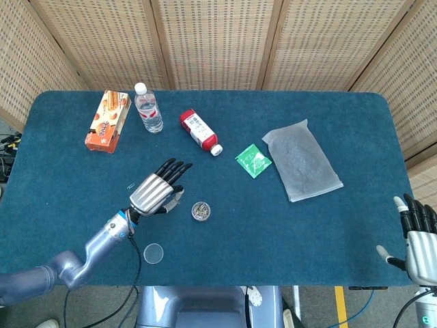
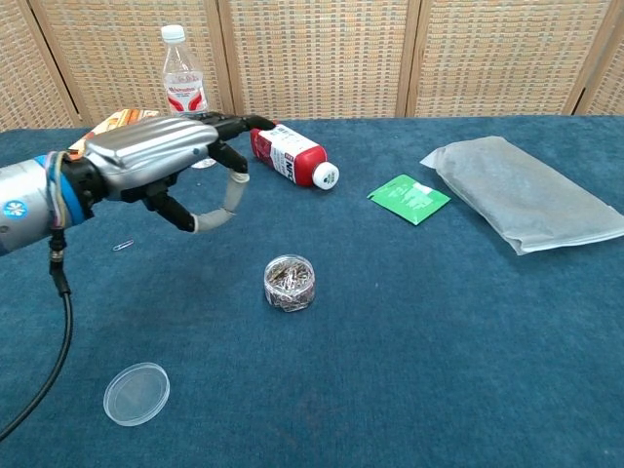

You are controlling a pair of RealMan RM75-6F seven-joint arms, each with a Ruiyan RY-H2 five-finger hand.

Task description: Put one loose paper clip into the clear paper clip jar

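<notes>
The clear paper clip jar (image 1: 200, 211) (image 2: 290, 283) stands open near the table's middle, with several clips inside. Its clear lid (image 1: 153, 253) (image 2: 136, 393) lies flat toward the front left. One loose paper clip (image 1: 130, 183) (image 2: 123, 246) lies on the blue cloth left of the jar. My left hand (image 1: 156, 191) (image 2: 166, 156) hovers just left of the jar, raised off the table, fingers stretched out and thumb apart, holding nothing I can see. My right hand (image 1: 416, 232) stays at the front right edge with its fingers spread, far from everything.
A biscuit box (image 1: 108, 120) and a water bottle (image 1: 148, 108) stand at the back left. Beside them a red bottle (image 1: 199, 131) lies on its side. A green packet (image 1: 253, 160) and a grey bag (image 1: 301, 159) lie right of the middle.
</notes>
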